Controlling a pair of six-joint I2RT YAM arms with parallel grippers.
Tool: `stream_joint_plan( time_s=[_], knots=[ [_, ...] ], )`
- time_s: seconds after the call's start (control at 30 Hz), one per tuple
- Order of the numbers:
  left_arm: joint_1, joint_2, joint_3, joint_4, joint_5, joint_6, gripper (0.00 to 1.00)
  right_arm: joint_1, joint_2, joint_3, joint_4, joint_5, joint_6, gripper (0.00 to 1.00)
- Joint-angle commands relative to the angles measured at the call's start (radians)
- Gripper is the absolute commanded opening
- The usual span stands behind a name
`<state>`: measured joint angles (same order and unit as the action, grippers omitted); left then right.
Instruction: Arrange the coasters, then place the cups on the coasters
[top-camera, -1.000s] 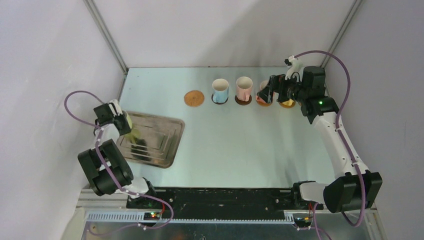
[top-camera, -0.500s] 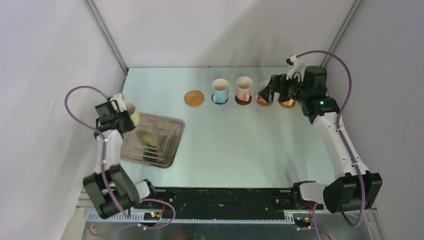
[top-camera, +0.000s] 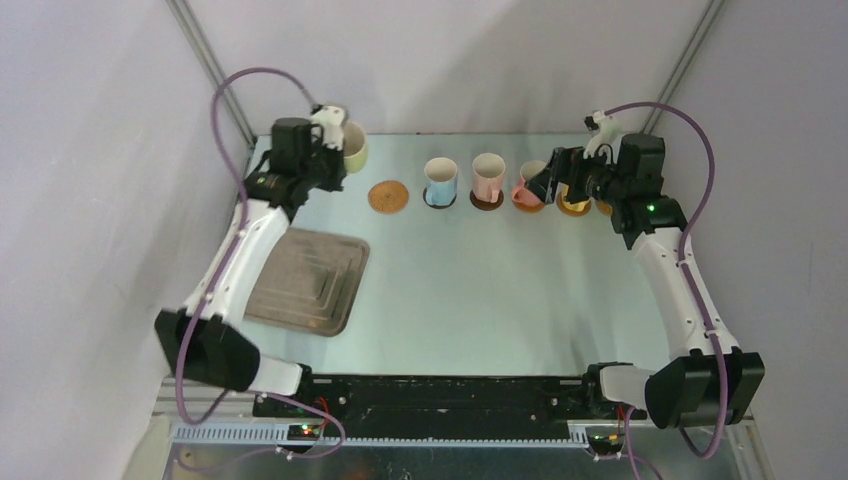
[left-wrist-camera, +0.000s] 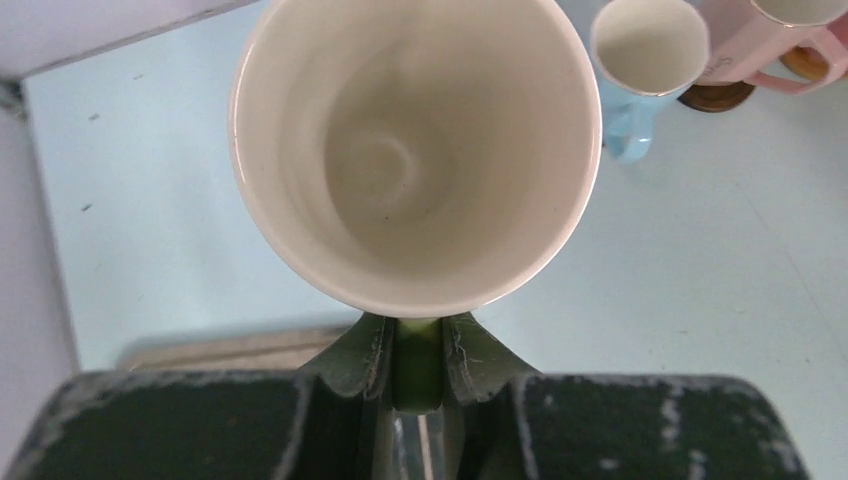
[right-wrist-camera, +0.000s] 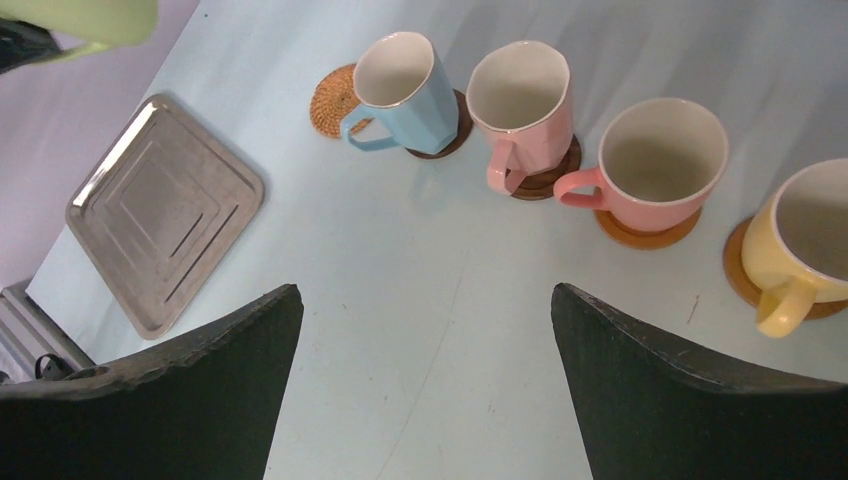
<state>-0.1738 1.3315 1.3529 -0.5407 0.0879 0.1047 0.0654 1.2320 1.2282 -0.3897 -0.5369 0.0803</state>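
Note:
My left gripper is shut on the handle of a pale yellow-green cup. It holds the cup upright above the far left of the table, left of a bare woven tan coaster. In a row to the right stand a blue cup and a pale pink cup on dark brown coasters. Further right, a salmon pink cup and a yellow cup stand on orange-brown coasters. My right gripper hovers open near the salmon cup, holding nothing.
A rectangular metal tray lies at the left of the table, with nothing on it. White walls close in the back and both sides. The right arm hides the table right of the yellow cup.
The left gripper closed on the yellow-green cup at the tray, lifted it and swung it to the far left back of the table. The right gripper drew back slightly to the right.

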Motion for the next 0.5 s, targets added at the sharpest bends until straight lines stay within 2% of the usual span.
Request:
stream_joint_plan(
  time_s=[0.0,0.13,0.2,0.47],
  knots=[
    [-0.109,0.185,0.210,-0.042,-0.050,-0.007,0.00,-0.018,-0.031,-0.005,0.035,-0.019,0.017,1.00],
    [-0.146,0.364,0.378,-0.101,-0.007,-0.063,0.00,-0.019,-0.024,-0.006,0.036,-0.021,0.014,0.99],
    [-0.157,0.426,0.408,-0.090,-0.013,-0.077,0.00,-0.018,-0.018,-0.006,0.037,-0.018,0.012,0.99],
    [-0.166,0.552,0.380,0.025,-0.046,-0.084,0.00,-0.015,0.009,-0.007,0.036,-0.010,0.000,0.99]
  ],
)
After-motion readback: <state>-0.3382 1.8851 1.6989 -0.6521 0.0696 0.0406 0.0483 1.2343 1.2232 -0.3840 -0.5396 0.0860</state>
